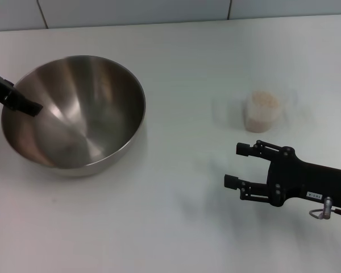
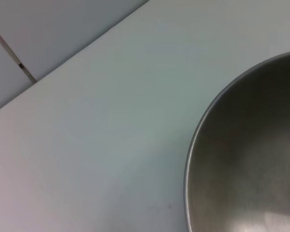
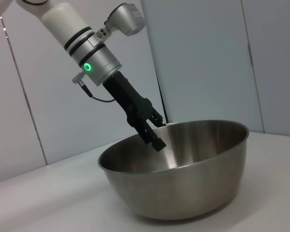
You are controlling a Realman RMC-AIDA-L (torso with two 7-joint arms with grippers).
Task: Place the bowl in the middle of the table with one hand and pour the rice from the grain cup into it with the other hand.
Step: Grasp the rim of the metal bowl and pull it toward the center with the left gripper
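Note:
The large steel bowl (image 1: pixel 79 119) stands on the left part of the white table (image 1: pixel 176 57). My left gripper (image 1: pixel 24 104) reaches in from the left and is open at the bowl's left rim, one finger showing inside the rim. The right wrist view shows the bowl (image 3: pixel 183 183) and the left gripper (image 3: pixel 153 137) open at its rim. The bowl's inside (image 2: pixel 246 159) looks bare in the left wrist view. A small clear grain cup (image 1: pixel 262 114) holding rice (image 1: pixel 263 100) stands upright at the right. My right gripper (image 1: pixel 236 165) hovers open just in front of the cup, apart from it.
A tiled wall (image 1: pixel 131 11) runs along the table's far edge. Bare tabletop lies between the bowl and the cup and along the front.

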